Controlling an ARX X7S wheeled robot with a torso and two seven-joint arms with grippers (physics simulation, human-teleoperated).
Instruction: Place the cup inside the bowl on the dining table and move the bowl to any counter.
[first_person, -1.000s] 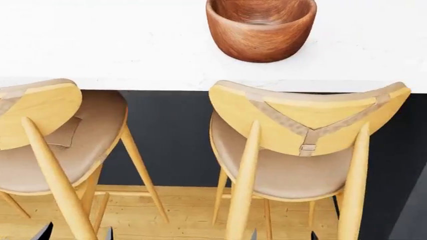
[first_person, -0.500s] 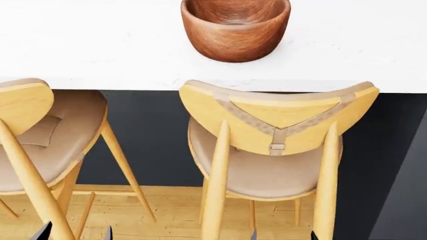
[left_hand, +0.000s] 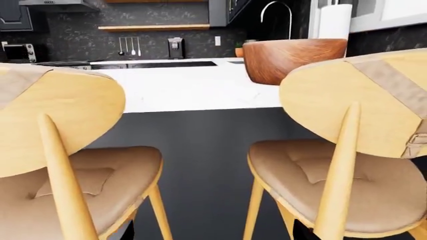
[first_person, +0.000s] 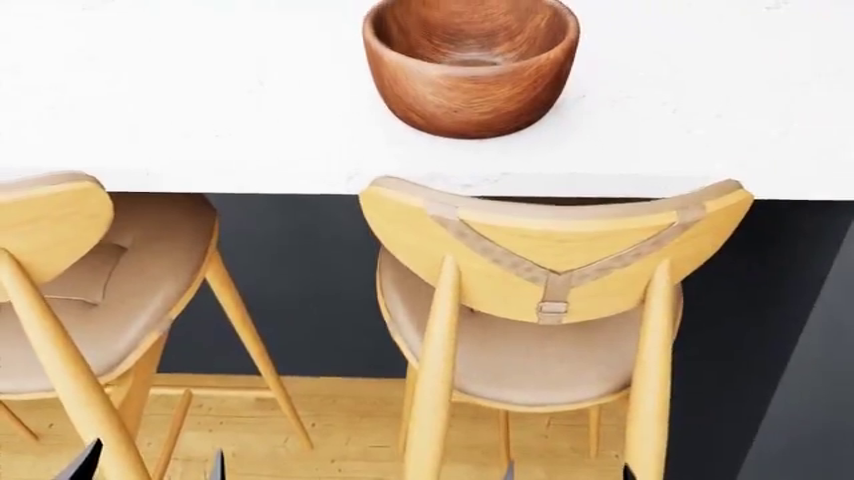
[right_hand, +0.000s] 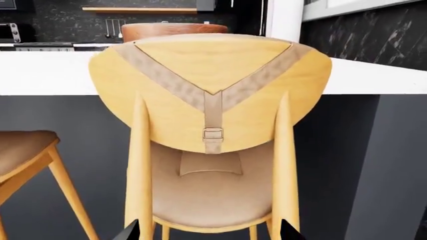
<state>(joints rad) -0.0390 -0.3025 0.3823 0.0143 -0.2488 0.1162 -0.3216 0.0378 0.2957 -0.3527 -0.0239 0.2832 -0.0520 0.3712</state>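
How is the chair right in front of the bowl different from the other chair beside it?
The middle chair shows its whole back, with tan straps meeting at a buckle; the left chair is cut off at the picture's edge, no buckle visible. The middle chair stands directly before the bowl; the left chair stands off to one side. Both have yellow wooden frames and tan cushions.

Bowl (first_person: 471, 62) on dining table (first_person: 200, 110), apparently empty; two chairs (first_person: 541, 290) before it.

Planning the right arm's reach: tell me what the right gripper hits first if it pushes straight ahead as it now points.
Probably the wooden chair's backrest, which fills the right wrist view dead ahead. The bowl on the dining table lies behind it. Depth is unclear, and the right gripper shows only its fingertips.
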